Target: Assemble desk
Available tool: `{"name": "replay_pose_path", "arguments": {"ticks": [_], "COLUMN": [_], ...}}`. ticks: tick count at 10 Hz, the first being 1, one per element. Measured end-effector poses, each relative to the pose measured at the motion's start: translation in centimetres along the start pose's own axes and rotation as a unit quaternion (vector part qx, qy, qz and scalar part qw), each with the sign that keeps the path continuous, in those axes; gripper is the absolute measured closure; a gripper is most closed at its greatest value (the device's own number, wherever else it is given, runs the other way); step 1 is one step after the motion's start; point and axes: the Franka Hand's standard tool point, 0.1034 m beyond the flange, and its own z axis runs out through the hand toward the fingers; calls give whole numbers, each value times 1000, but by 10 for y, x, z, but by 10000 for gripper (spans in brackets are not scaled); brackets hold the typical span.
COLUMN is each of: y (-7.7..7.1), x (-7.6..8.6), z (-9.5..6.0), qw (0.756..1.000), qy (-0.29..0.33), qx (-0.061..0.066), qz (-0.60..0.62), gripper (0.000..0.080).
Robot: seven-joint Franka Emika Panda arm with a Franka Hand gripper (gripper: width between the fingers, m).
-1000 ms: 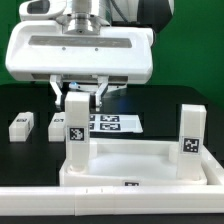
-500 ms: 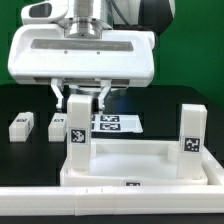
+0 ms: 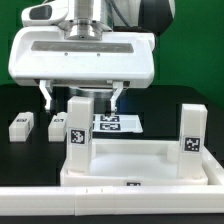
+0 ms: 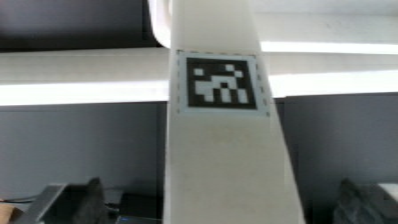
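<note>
The white tabletop (image 3: 135,158) lies upside down near the front of the table. One white leg (image 3: 77,128) stands upright in its corner socket on the exterior view's left. A second leg (image 3: 191,132) stands in the corner on the right. My gripper (image 3: 80,97) hovers over the top of the left leg, open, with a finger on each side and not touching it. In the wrist view the tagged leg (image 4: 217,110) runs between my spread fingers (image 4: 71,203), and the gripper (image 4: 217,205) holds nothing. Two loose legs (image 3: 20,126) (image 3: 57,126) lie on the left.
The marker board (image 3: 118,123) lies flat behind the tabletop. The white border rail (image 3: 110,203) runs along the front edge. The black table surface (image 3: 25,155) shows left of the tabletop.
The fingers have spread apart and let go of the left leg. The leg stays upright in its corner socket.
</note>
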Motion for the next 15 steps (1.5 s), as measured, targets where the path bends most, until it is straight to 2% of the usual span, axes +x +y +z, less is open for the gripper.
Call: {"name": "replay_pose_path", "arguments": {"ticks": [5,6,7,8,9,10,11,12,13,14,15], "y": [0,2,6,4,-2,1,-2,-8,-6,1,0], "x": [-1,-6,4,3,-4,-3,-6,-1,6,5,3], "z": [0,1,-6,-2,2,4,5,5,8,11,11], "qw": [1000,998,998,997,993,988,979,970,968,968,968], "qy": [-3,-56,-62,-66,-110,-141,-190,-226,-233,-234,-235], "qx": [1,15,17,19,33,41,55,66,70,68,66], "qz": [0,13,23,25,34,41,55,62,55,55,64], "gripper": [150,150,150,150,150,150,150,150,150,150,150]}}
